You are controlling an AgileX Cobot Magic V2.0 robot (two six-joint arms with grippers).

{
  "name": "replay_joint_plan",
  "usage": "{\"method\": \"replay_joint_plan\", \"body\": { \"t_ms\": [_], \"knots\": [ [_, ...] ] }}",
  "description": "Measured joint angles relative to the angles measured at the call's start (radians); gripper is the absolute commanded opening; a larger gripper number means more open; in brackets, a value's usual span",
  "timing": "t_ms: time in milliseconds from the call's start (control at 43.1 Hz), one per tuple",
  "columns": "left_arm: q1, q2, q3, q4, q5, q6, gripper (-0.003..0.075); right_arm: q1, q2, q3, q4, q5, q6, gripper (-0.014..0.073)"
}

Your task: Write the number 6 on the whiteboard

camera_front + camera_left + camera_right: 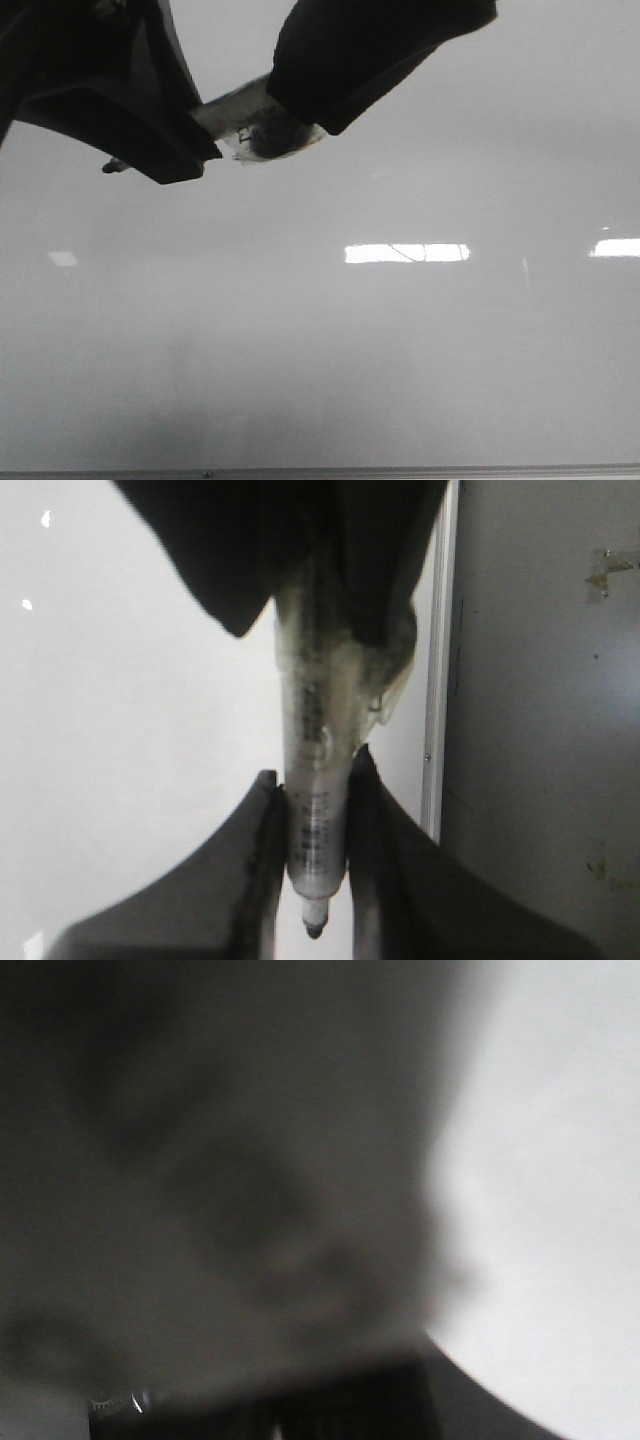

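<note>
Left hand is clamped on a clear-barrelled marker with a dark tip, one dark finger on each side of the barrel, tip poking out just past them. In the front view the same marker sits between two dark finger shapes near the top, over the glossy grey-white whiteboard. The board fills the front view; thin edge strip at the bottom, bright rectangular glares across the middle. Faint thin dark stroke visible inside the central glare; can't tell if it's part of the number 6. Left wrist view: board's pale edge strip beside a grey wall. Right wrist view is a blur; can't tell right hand's state.
</note>
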Motion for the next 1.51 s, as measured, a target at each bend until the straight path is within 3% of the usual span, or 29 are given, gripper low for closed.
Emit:
{"method": "replay_joint_plan", "body": {
  "t_ms": [116, 162, 209, 301, 371, 440, 533, 672, 881, 1182, 1506],
  "knots": [
    [0.0, 0.0, 0.0, 0.001, -0.011, -0.008, 0.0498, -0.009, -0.007, 0.005, -0.004, 0.011, 0.0, -0.0067],
    [0.0, 0.0, 0.0, 0.001, -0.013, -0.009, 0.0564, -0.023, -0.021, 0.017, -0.006, 0.018, 0.0, -0.0067],
    [0.0, 0.0, 0.0, 0.001, -0.016, -0.01, 0.0603, -0.049, -0.05, 0.04, -0.006, 0.02, 0.0, -0.0067],
    [0.0, 0.0, 0.0, 0.001, -0.018, -0.01, 0.0605, -0.12, -0.109, 0.101, -0.008, 0.02, 0.002, -0.0067],
    [0.0, 0.0, 0.0, 0.001, -0.02, -0.012, 0.0576, -0.187, -0.159, 0.153, -0.01, 0.02, 0.004, -0.0067],
    [0.0, 0.0, 0.0, 0.001, -0.02, -0.025, 0.0479, -0.253, -0.201, 0.197, -0.012, 0.009, 0.004, -0.0067],
    [0.002, 0.0, 0.0, 0.001, -0.023, -0.06, 0.0272, -0.317, -0.239, 0.226, -0.012, -0.03, 0.004, -0.0067],
    [0.041, 0.0, 0.0, -0.011, -0.026, -0.132, -0.0014, -0.334, -0.246, 0.231, -0.008, -0.074, 0.004, -0.0067],
    [0.159, -0.116, 0.078, -0.113, -0.193, -0.168, -0.002, -0.334, -0.246, 0.231, -0.006, -0.086, 0.004, -0.0069],
    [0.187, -0.571, 0.432, -0.215, -0.528, -0.176, -0.002, -0.334, -0.246, 0.231, 0.048, -0.2, 0.006, -0.0069],
    [0.187, -0.912, 0.665, -0.261, -0.565, -0.176, -0.002, -0.319, -0.029, 0.114, 0.09, -0.305, 0.006, -0.0069]
  ]
}}
